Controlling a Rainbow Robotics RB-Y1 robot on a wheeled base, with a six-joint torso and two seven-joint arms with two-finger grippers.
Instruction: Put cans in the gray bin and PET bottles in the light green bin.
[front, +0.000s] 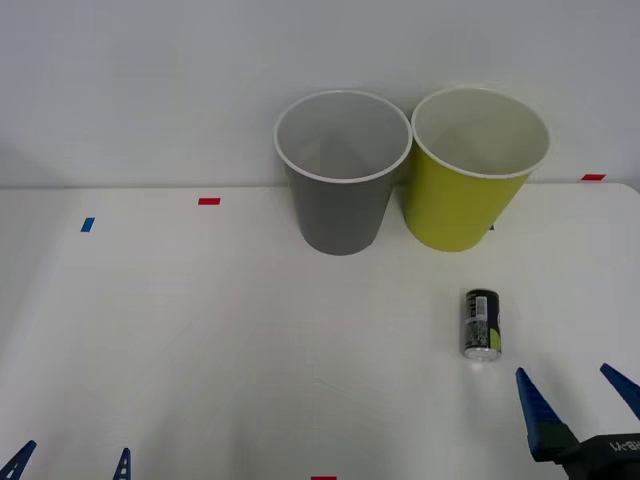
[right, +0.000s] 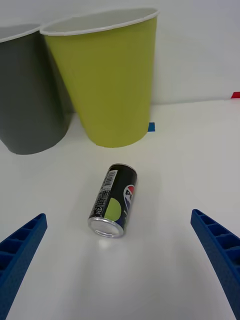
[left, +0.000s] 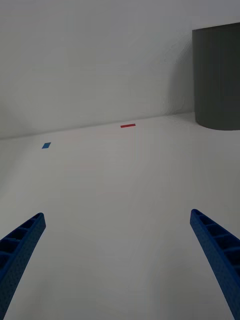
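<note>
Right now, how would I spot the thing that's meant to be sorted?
Find the two tall bins at the table's back: gray bin and light green bin. In front of the green one lies a can, on its side. It's small and black with a lime-green patch, unlike anything nearby.

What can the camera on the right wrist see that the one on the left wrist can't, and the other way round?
Right wrist: the can lying on its side before the light green bin, with the open right end effector set short of it.
Left wrist: a red tape mark and a blue tape mark on bare table, beyond the open left end effector.
Both: the gray bin and the white table.
</note>
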